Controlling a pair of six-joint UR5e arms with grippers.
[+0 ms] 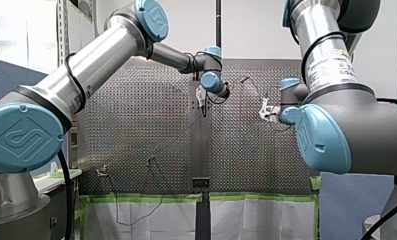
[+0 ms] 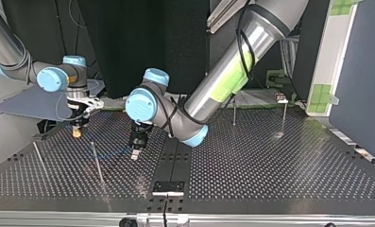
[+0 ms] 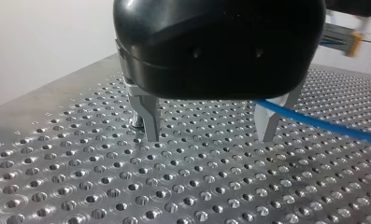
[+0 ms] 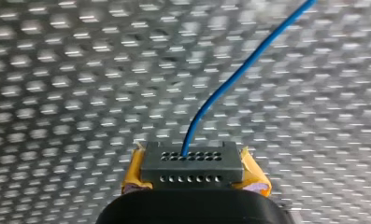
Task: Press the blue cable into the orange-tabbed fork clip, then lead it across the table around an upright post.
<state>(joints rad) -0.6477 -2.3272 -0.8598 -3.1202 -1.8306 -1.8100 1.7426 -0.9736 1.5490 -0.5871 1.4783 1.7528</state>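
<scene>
Our right gripper (image 4: 193,183) has its jaws clenched on a grey block (image 4: 192,161) with two rows of small holes, a yellow pad (image 4: 132,173) against each side of it. The blue cable (image 4: 248,60) comes out of one hole in the upper row and points ahead of the jaws, away from the block, bending off to one side over the perforated desk (image 4: 57,93).

In the top view the cable (image 2: 110,152) hangs low over the desk (image 2: 270,161). Its long axis runs across the view, from our right gripper (image 2: 76,131) at the left to our left gripper (image 2: 136,151) near the middle. It passes close by a thin upright post (image 2: 96,163); we cannot tell on which side.

Our left gripper (image 3: 210,137) has its jaws released, with the metal fingers (image 3: 148,119) wide apart just above the desk. The cable (image 3: 323,123) passes one finger and leads away to the side. We cannot tell whether it touches that finger.
</scene>
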